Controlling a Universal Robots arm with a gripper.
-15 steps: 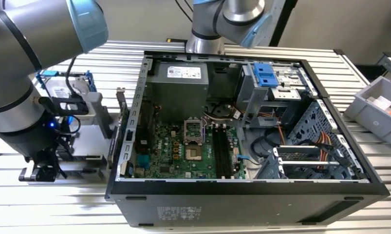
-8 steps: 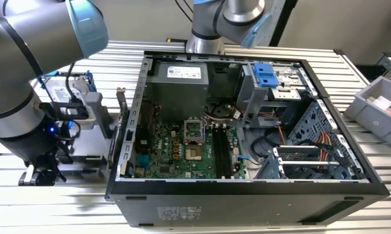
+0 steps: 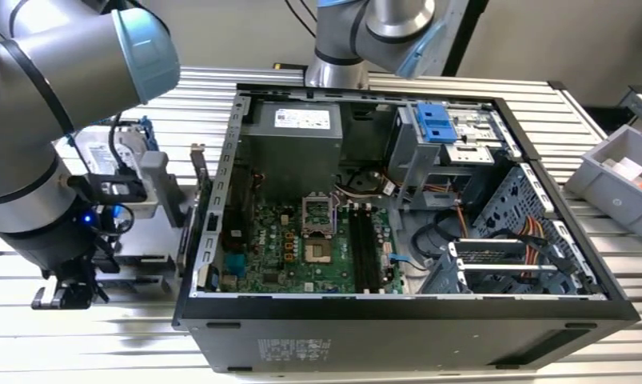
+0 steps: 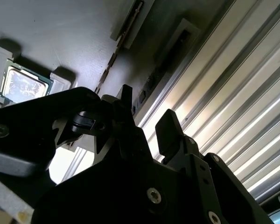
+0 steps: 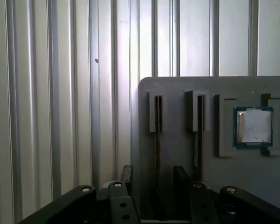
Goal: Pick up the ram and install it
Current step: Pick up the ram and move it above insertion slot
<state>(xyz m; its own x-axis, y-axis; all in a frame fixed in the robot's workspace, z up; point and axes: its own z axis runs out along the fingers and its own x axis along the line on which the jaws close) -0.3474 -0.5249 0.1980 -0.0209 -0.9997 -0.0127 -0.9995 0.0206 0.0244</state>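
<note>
In the exterior view, the arm worked low over the tabletop (image 3: pixel 118 348), at the exterior view's left of the open computer case (image 3: pixel 406 312), and its bulk covered much of what lay beneath. In the second wrist view, the pincer (image 4: pixel 147 109) stood wide and empty. In the first wrist view, the ram (image 5: pixel 157 135) stood on edge in a slot of the gray holder (image 5: pixel 252 186), presumably so its flat sides could be gripped. The pincer (image 5: pixel 153 176) straddled its line. I could not judge contact, and the stick's near end was hidden.

Not making out any text tbh: white label (image 3: pixel 301 119) on the PSU (image 3: pixel 289 156) and sticker (image 3: pixel 294 350) on the PC case (image 3: pixel 428 324) are showing print too small.
</note>
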